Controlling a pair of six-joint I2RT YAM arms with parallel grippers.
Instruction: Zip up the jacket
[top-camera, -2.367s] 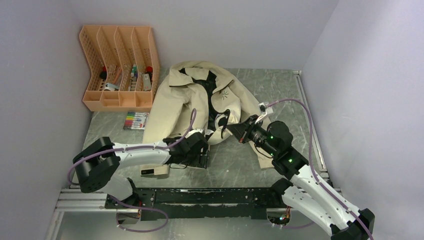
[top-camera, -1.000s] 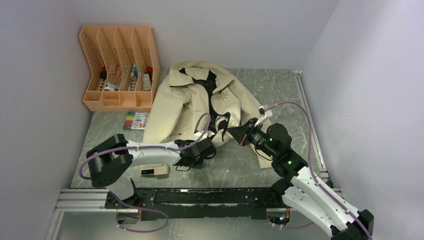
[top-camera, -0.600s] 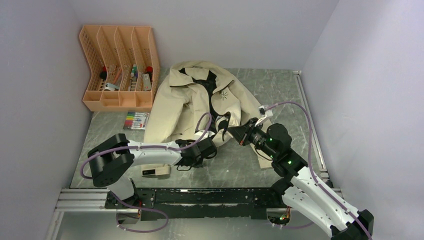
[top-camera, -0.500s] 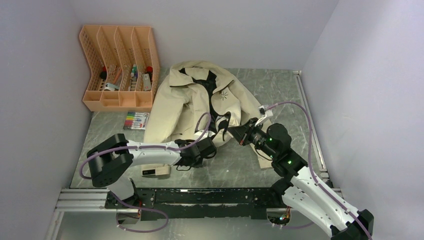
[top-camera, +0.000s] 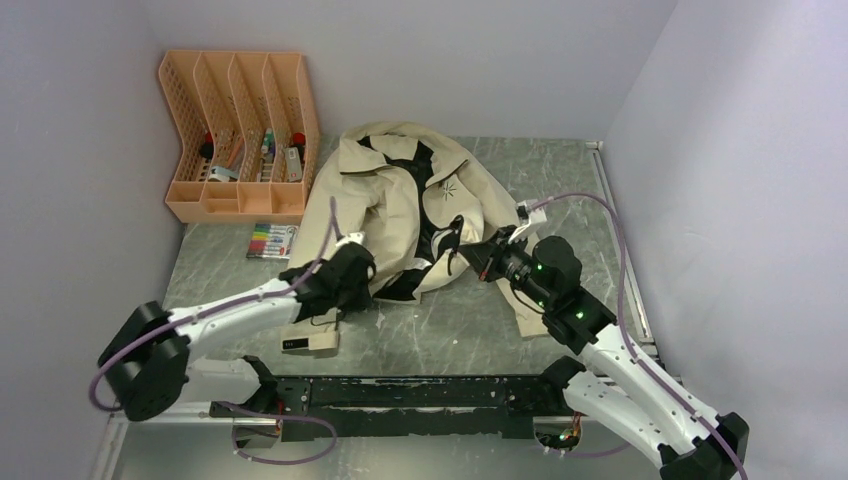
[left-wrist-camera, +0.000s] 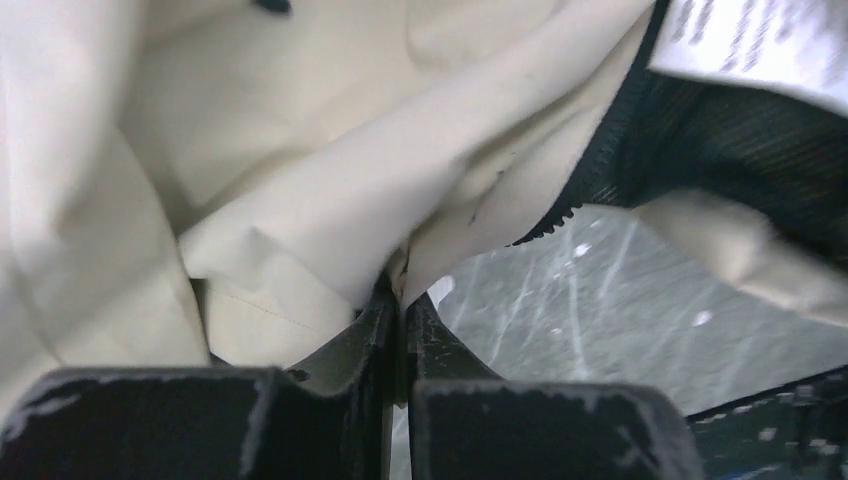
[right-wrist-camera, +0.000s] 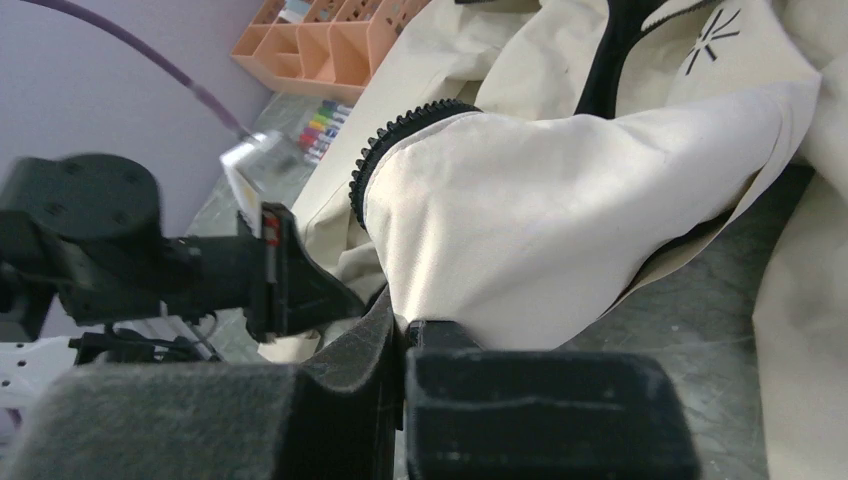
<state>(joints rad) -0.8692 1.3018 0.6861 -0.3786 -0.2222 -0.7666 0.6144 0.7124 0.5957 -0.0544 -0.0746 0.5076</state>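
Note:
The beige jacket (top-camera: 392, 190) lies open on the table, with its dark lining and starburst logo (top-camera: 449, 189) showing. My left gripper (top-camera: 368, 280) is shut on a beige fold at the lower left front edge (left-wrist-camera: 400, 290). The dark zipper teeth (left-wrist-camera: 597, 176) and a white label (left-wrist-camera: 760, 40) run just right of that grip. My right gripper (top-camera: 472, 256) is shut on the lower right front panel (right-wrist-camera: 404, 326). That panel's zipper teeth (right-wrist-camera: 400, 122) curve above the grip. The left gripper (right-wrist-camera: 300, 288) shows in the right wrist view, close to the left of the right one.
An orange file organizer (top-camera: 240, 130) stands at the back left, with a pack of markers (top-camera: 272, 241) in front of it. The jacket's beige sleeve cuff lies by the left arm. Walls close in on the left, back and right. The mounting rail (top-camera: 400, 392) runs along the near edge.
My left gripper shut on the jacket's lower left edge, then drew back to the left with it, dragging that fabric along. The right gripper stayed shut and shifted slightly.

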